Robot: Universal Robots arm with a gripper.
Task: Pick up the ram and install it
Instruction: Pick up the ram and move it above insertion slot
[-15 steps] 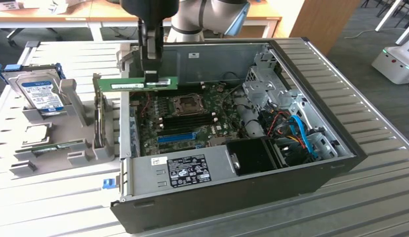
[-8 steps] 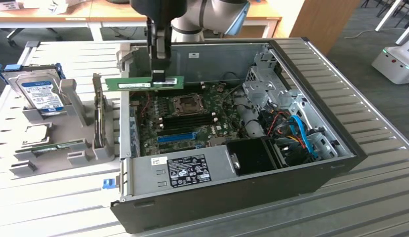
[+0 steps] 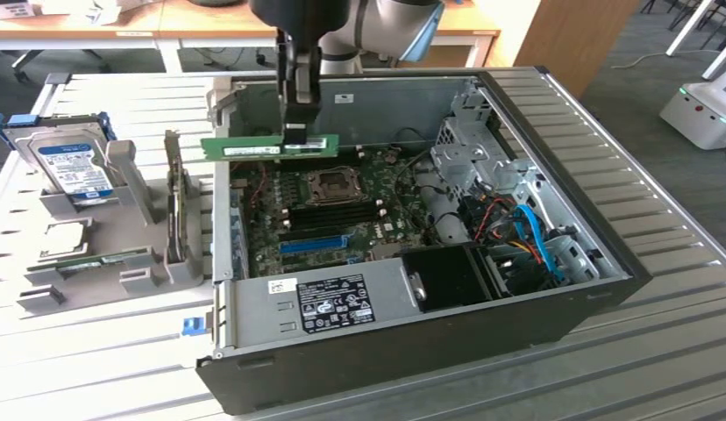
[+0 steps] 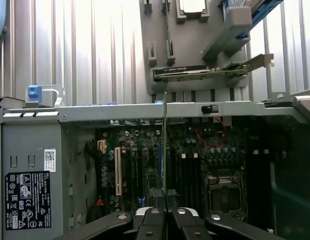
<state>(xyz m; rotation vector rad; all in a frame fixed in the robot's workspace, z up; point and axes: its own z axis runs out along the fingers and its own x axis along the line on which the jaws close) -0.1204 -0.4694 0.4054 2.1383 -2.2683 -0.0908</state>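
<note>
One ram (image 3: 252,148) stick hangs level in my jaws, which are clamped on its top edge, above the motherboard (image 3: 393,224) inside the open computer case (image 3: 551,324). Through the wrist view I see it edge-on, seemingly over the memory slots (image 3: 328,213) near the processor socket (image 3: 335,184), though I can't judge the gap.

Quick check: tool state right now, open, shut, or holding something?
One tool: shut on the ram, holding it level above the open case.
</note>
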